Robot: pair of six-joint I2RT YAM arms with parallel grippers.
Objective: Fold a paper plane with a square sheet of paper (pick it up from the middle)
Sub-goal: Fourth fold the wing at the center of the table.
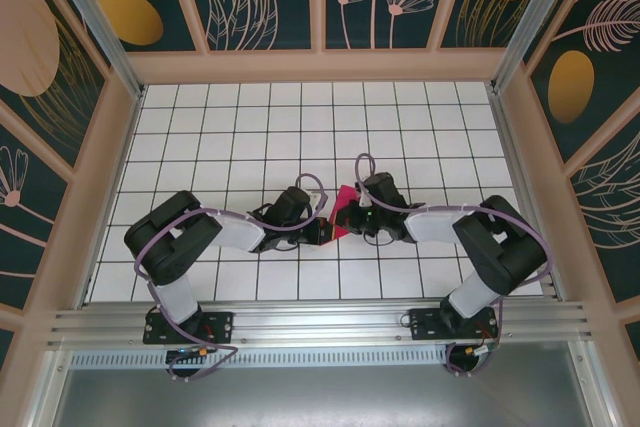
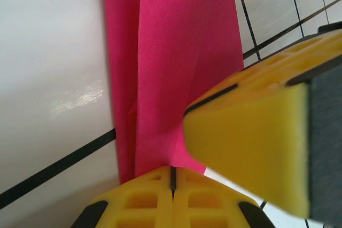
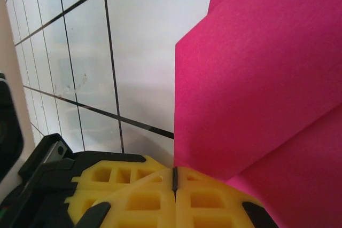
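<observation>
The square sheet of paper (image 1: pixel 343 209) is magenta-red and creased into a narrow layered shape. It is held between the two arms at the middle of the tiled table. In the left wrist view the paper (image 2: pixel 176 52) runs up from my left gripper (image 2: pixel 172 177), whose jaws are shut with its lower end pinched between them. A yellow finger (image 2: pixel 251 148) of the right gripper overlaps the paper from the right. In the right wrist view my right gripper (image 3: pixel 174 179) is shut at the edge of a folded flap of paper (image 3: pixel 256 78). From above, the left gripper (image 1: pixel 326 230) and right gripper (image 1: pixel 350 215) almost touch.
The white tiled table (image 1: pixel 250 127) stretches free behind and to both sides of the arms. Patterned walls with wooden frames (image 1: pixel 320 65) enclose it. An aluminium rail (image 1: pixel 320 322) carrying both arm bases runs along the near edge.
</observation>
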